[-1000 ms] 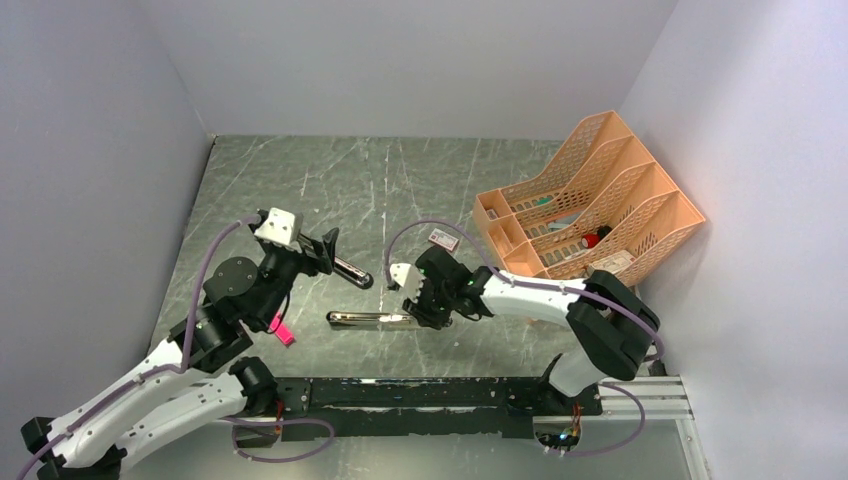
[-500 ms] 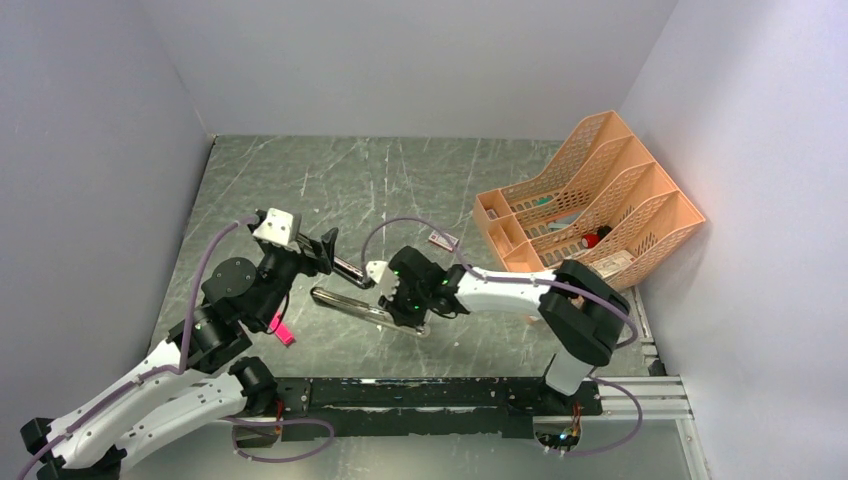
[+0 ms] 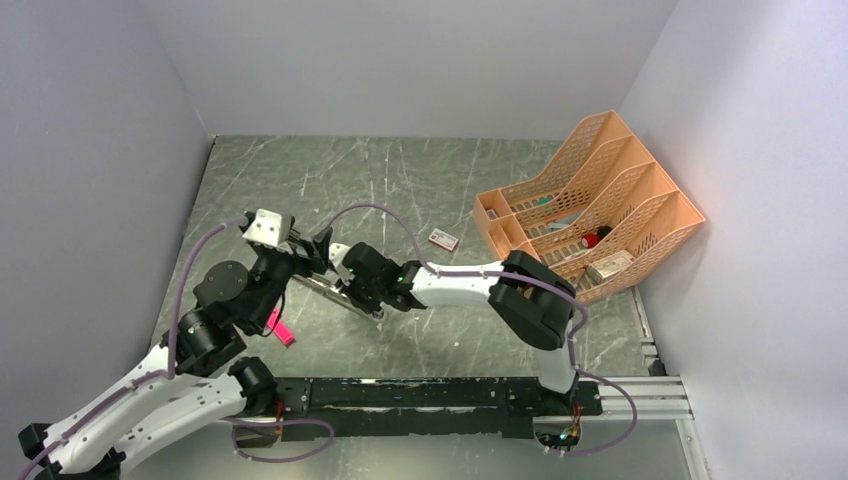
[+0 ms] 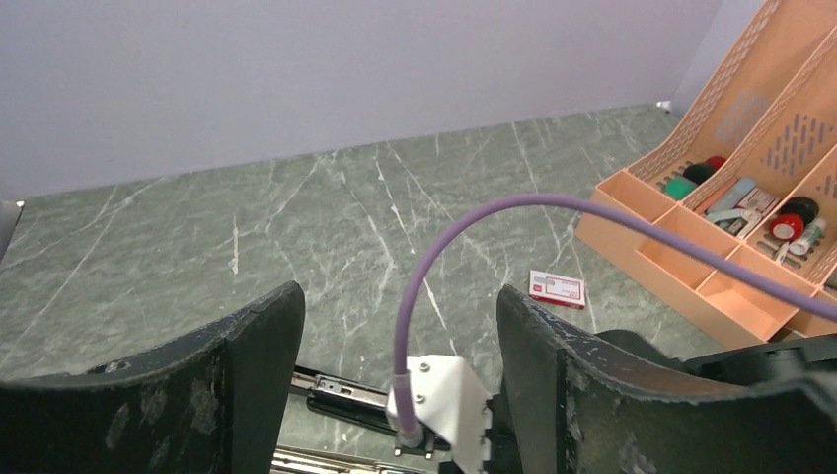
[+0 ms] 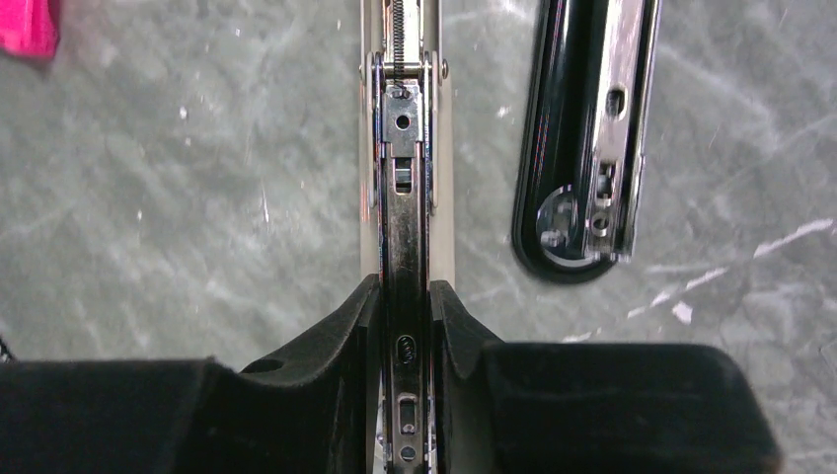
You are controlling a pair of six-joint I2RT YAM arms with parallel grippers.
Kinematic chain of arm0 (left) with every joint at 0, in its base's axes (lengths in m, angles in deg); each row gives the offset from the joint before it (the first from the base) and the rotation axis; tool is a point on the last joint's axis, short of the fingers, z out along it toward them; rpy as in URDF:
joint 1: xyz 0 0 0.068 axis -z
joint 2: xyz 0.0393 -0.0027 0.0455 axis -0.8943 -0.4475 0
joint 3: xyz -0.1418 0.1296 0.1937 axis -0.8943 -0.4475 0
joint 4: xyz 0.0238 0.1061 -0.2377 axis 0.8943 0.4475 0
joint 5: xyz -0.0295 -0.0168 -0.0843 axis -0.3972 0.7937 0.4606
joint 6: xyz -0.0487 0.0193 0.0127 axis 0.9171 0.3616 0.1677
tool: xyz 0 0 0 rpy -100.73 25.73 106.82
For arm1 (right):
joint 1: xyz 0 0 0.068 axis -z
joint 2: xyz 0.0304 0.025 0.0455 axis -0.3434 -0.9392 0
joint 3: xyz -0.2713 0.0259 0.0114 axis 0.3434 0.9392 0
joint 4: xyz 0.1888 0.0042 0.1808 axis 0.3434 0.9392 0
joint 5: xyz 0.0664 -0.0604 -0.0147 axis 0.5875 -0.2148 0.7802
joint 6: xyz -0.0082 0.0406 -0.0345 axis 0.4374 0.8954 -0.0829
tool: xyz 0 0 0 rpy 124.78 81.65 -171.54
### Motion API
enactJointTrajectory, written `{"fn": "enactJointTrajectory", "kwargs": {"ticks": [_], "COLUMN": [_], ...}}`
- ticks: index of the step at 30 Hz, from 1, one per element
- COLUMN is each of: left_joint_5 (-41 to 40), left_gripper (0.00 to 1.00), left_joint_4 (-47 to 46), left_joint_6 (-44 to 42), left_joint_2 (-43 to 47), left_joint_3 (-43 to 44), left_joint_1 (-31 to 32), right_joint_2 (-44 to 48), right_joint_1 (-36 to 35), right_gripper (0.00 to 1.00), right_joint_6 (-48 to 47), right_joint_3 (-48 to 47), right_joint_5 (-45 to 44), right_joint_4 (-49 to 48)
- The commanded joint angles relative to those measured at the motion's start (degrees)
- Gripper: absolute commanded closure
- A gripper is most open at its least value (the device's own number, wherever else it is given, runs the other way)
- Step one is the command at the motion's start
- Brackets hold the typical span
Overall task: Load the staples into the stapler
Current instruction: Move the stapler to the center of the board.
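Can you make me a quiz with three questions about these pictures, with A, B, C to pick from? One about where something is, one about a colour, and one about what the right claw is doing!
1. Where is the small red-and-white box?
A. on the wall
B. on the table, near the orange rack
C. inside the orange rack

2. What colour is the small plastic piece?
A. green
B. pink
C. yellow

3. What is the right gripper doing?
A. wide open and empty
B. holding the box
C. shut on the chrome rail of the stapler

Answers:
1 B: the box lies flat on the table just left of the rack.
2 B: it shows bright pink from above.
3 C: the wrist view shows both fingers pressed against the rail.
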Motion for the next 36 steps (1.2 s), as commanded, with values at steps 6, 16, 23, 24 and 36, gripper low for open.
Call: {"fn": "enactJointTrajectory", "kwargs": {"ticks": [6,16,23,24,36], "left_joint_5": [-0.9,-0.36,-0.22,-0.29,-0.25], "left_gripper": [0.26,0.26,0.25,0.25,0.23], "left_joint_4": [0.12,0.63,0.42,0.44,-0.51], "left_joint_6": [0.84,0.93,1.01,1.01,1.37], "left_joint_2": [1.49,0.22,0.39,0.35,0.17], "left_joint_3": [1.25,1.85,1.63,1.56,1.24], "left_joint_1": [-0.54,-0.63,-0.73,-0.69,-0.83], "right_joint_2": [-5.35,-5.71,-3.74,-3.1,12.07], "right_joint_1": [-1.13,-1.12,-1.15,-1.14,1.08], "right_gripper": [1.0,0.81,0.6,0.59,0.52], "right_joint_6": [1.87,0.07,0.94,1.06,0.45], "right_joint_3": [-7.21,-7.62,-5.53,-5.08,8.25], "right_joint_5": [-3.0,-4.03,-0.5,0.04,-4.51], "right_joint_4": [-2.06,-2.43,-5.12,-5.7,-10.09]}}
